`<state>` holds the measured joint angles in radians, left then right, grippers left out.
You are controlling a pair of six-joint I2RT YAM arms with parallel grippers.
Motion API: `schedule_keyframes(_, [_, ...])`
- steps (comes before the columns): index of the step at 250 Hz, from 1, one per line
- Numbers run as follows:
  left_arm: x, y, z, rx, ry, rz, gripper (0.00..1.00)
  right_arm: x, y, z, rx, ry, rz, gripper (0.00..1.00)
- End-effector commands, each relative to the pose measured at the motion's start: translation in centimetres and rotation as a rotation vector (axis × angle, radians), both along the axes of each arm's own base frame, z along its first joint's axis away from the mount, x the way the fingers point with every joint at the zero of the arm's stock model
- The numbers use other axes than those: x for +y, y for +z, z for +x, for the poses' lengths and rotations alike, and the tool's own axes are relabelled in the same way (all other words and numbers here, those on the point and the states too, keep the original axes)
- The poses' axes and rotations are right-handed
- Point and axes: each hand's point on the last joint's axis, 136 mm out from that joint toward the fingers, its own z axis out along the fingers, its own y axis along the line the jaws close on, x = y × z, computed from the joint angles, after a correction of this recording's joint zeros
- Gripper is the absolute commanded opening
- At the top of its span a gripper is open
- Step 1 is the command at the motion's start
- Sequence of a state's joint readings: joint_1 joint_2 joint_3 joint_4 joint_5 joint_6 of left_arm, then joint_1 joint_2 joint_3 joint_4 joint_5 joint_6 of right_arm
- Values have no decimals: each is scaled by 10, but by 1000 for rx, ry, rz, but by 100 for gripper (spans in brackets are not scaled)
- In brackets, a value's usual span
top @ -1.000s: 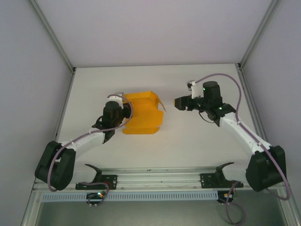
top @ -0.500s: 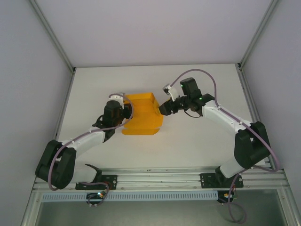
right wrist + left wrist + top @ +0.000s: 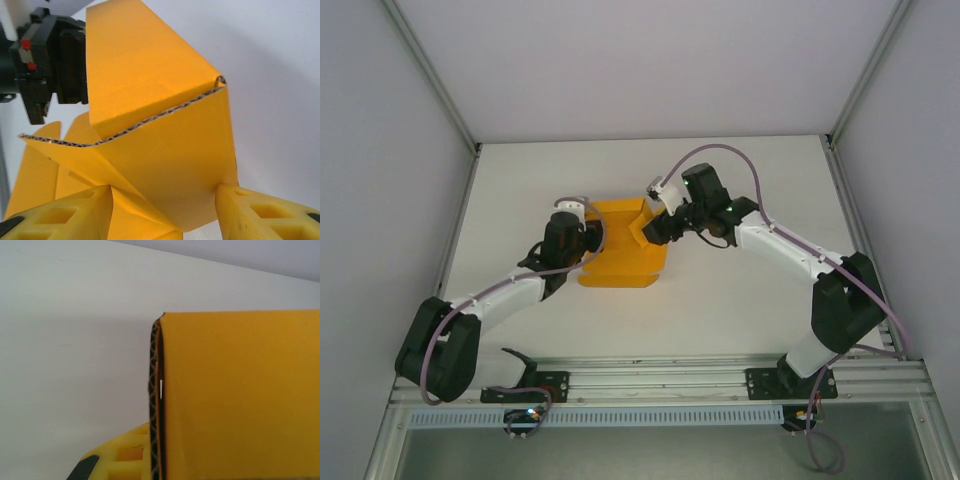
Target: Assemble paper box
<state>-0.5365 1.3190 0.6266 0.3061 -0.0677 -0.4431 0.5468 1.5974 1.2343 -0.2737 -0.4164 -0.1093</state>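
While the left gripper [image 3: 582, 232] is pinching the box [image 3: 620, 255] by the edge nearest it, jaws closed tight on the card, the right gripper [image 3: 648, 228] is straddling a raised flap [image 3: 165, 150] on the opposite side. Its fingers [image 3: 260, 215] are standing half apart with the folded card between them, not clearly pressing it. The box is held up above the table [image 3: 740, 300] between the two grippers, touching both. The risk, as I judge it, is sitting in the thin card. If the right gripper is pushing in faster than the crease is giving, the flap could buckle off its line, or the whole box could twist in the left pinch and slide out. So loose a straddle could also let the flap spring back. The flap is pointing inward over the box, away from the right gripper. The box is looking nearly square from above, so its long axis is hard to call, perhaps running crosswise to the line between the grippers.
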Motion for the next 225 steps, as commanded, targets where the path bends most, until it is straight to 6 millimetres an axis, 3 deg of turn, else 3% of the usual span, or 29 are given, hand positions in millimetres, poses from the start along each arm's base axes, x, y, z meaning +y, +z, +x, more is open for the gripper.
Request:
schedule_keyframes(1, [-14, 22, -4, -49, -58, -5, 0, -6, -4, 22, -92, -110, -96, 57])
schedule_keyframes(43, [-19, 27, -9, -66, -75, 4, 0, -25, 3, 45, -200, -274, -129, 56])
schedule_keyframes(84, [-23, 28, -11, -70, -84, 12, 0, -27, 7, 56, -232, -336, -106, 55])
schedule_keyframes(125, [-19, 30, -9, -65, -29, 28, 0, -37, 12, 67, -230, -474, -73, 24])
schedule_keyframes(141, [-15, 31, -7, -60, 15, 35, 0, -45, 11, 71, -222, -558, -79, 17])
schedule_keyframes(178, [-4, 36, -6, -49, 157, 51, 0, -89, -3, 81, -244, -906, -259, 9])
schedule_keyframes(209, [7, 35, -4, 9, 264, 41, 0, -133, -20, 76, -231, -1179, -405, 7])
schedule_keyframes(225, [11, 33, -4, 34, 300, 49, 0, -149, -22, 71, -249, -1286, -448, 0])
